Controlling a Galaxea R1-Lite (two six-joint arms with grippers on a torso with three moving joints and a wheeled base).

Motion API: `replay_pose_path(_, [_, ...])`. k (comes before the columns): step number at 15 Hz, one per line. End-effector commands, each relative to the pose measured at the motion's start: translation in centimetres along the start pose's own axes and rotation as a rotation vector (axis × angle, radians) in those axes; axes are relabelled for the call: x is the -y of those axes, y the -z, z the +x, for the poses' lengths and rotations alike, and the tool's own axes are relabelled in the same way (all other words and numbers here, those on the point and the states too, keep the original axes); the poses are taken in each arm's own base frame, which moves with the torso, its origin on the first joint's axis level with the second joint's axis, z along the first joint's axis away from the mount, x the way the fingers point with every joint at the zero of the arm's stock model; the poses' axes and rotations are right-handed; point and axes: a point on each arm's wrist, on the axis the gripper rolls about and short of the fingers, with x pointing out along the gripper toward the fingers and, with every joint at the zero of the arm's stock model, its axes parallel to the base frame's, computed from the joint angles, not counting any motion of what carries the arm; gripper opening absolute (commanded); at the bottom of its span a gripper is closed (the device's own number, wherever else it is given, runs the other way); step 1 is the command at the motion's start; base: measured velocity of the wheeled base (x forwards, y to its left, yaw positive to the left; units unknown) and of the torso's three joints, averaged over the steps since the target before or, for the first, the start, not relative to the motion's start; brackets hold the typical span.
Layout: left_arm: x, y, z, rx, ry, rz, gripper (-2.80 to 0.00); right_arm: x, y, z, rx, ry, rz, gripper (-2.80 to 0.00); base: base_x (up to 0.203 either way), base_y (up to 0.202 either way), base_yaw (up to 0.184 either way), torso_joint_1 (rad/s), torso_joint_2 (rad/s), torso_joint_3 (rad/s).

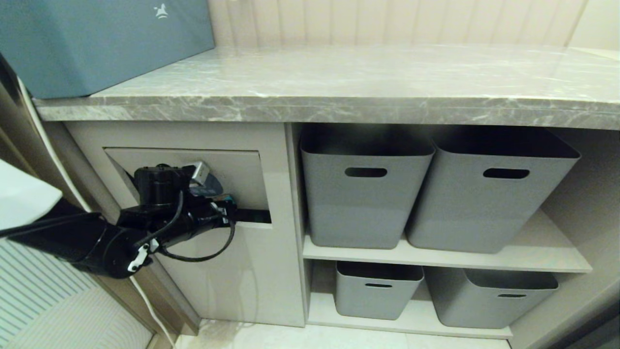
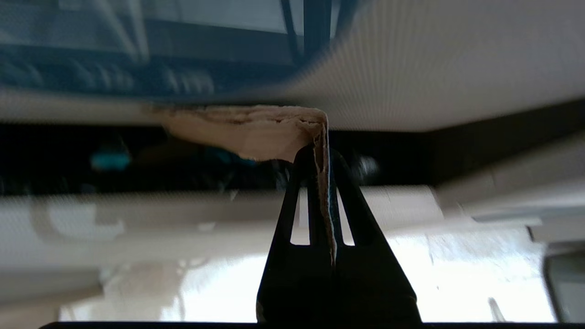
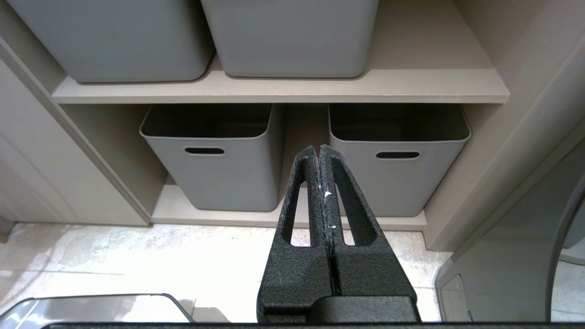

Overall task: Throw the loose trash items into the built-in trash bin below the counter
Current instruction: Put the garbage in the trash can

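Under the grey marble counter, the built-in trash bin's beige flap is tilted inward, leaving a dark slot along its lower edge. My left gripper reaches in from the left, with its tips at that slot. It is shut on a flat tan piece of cardboard trash with a blue face. The piece bends over sideways above the gripper tips, at the dark opening. My right gripper is shut and empty, hanging low in front of the bottom shelf, outside the head view.
Two grey tubs stand on the upper shelf right of the bin and two smaller ones on the lower shelf. A blue-teal box sits on the counter's left end. Pale tiled floor lies below.
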Motion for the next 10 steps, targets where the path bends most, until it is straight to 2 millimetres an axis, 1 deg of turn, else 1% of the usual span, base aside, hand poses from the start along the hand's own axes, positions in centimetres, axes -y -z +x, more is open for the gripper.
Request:
replay_pose_path(1, [-0.4, -0.2, 1.3, 0.016, -0.001, 0.003, -2.8, 0.0, 0.0, 0.0, -0.002, 0.0, 0.0, -2.8, 0.0, 0.0, 0.0, 0.0, 0.0, 0.0])
replay_pose_path(3, [-0.6, -0.5, 2.7, 0.054, 0.003, 0.009, -2.8, 0.0, 0.0, 0.0, -0.002, 0.0, 0.0, -2.8, 0.0, 0.0, 0.0, 0.0, 0.0, 0.0])
replay_pose_path(5, [-0.8, -0.1, 3.9, 0.081, 0.007, 0.013, -2.8, 0.0, 0.0, 0.0, -0.002, 0.0, 0.0, -2.8, 0.0, 0.0, 0.0, 0.0, 0.0, 0.0])
replay_pose_path(6, [-0.9, -0.1, 4.2, 0.094, 0.011, 0.015, -0.94, 0.0, 0.0, 0.0, -0.002, 0.0, 0.0, -2.8, 0.0, 0.0, 0.0, 0.0, 0.0, 0.0])
replay_pose_path(7, [-1.2, -0.2, 4.5, 0.097, 0.016, 0.015, 0.0, 0.0, 0.0, 0.0, -0.002, 0.0, 0.0, -2.8, 0.0, 0.0, 0.0, 0.0, 0.0, 0.0])
replay_pose_path(8, [-1.6, -0.5, 4.6, 0.106, 0.023, 0.02, 0.0, 0.0, 0.0, 0.0, -0.002, 0.0, 0.0, -2.8, 0.0, 0.0, 0.0, 0.0, 0.0, 0.0])
replay_pose_path(10, [-1.6, -1.0, 4.5, 0.124, 0.026, 0.026, 0.0, 0.0, 0.0, 0.0, -0.002, 0.0, 0.0, -2.8, 0.0, 0.0, 0.0, 0.0, 0.0, 0.0])
